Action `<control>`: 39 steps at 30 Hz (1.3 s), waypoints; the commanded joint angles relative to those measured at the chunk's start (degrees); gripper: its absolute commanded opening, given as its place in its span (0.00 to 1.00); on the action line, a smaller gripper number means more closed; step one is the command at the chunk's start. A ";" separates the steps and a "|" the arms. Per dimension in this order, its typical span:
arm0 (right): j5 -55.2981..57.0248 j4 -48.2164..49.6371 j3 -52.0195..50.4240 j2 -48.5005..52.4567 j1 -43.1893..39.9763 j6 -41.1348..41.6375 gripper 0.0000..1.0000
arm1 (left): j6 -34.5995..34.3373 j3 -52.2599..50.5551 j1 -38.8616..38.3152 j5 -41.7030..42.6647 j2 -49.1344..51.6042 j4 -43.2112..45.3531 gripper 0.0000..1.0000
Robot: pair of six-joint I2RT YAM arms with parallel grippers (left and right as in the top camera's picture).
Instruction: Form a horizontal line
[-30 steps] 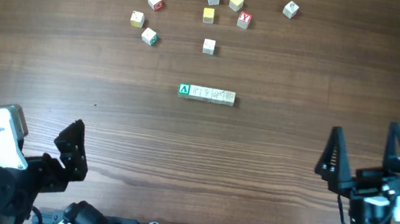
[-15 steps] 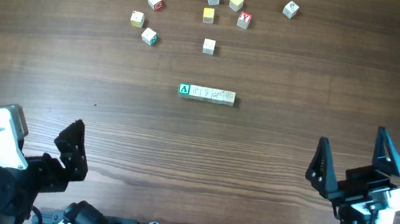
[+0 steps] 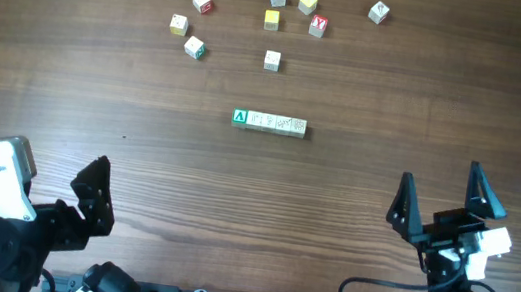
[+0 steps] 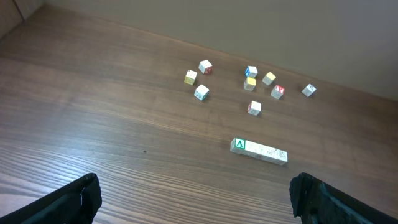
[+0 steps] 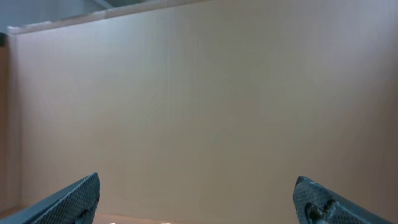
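Observation:
The horizontal line (image 3: 270, 122) lies at the table's middle, a straight row of small pale cubes touching edge to edge, with a green-faced cube (image 3: 240, 116) at its left end. The left wrist view shows the same line (image 4: 259, 151) ahead and to the right. My left gripper (image 4: 196, 186) is open and empty, far back at the near left edge; one black finger (image 3: 94, 185) shows from overhead. At the near right edge my right gripper (image 3: 441, 178) is also open and empty, well away from the row. The right wrist view shows that gripper (image 5: 198, 183) against a plain pale wall.
Several loose letter cubes lie scattered along the far side: a group at the left (image 3: 194, 49), one behind the row (image 3: 272, 61), a red-faced one (image 3: 318, 25), a yellow one (image 3: 272, 19) and one at the far right (image 3: 379, 13). Bare wood table (image 3: 96, 94) surrounds the row.
The right arm has drawn back toward the near edge and shifted a little left, its jaws staying wide. The left arm and the cubes have not moved.

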 commanded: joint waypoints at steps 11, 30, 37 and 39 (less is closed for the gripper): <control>10.88 -27.61 -0.04 -0.92 -0.33 -0.63 0.99 | 0.28 0.09 -0.42 -0.68 0.37 0.15 1.00; 10.40 -28.79 -0.04 -0.90 -0.13 -6.43 1.00 | 0.28 0.09 -0.42 -0.68 0.37 0.15 1.00; 10.38 -28.81 -0.04 -0.90 -0.22 -6.43 1.00 | 0.28 0.09 -0.42 -0.68 0.37 0.13 1.00; 10.38 -28.81 -0.04 -0.90 -0.22 -6.43 1.00 | 0.28 0.09 -0.42 -0.68 0.37 0.15 1.00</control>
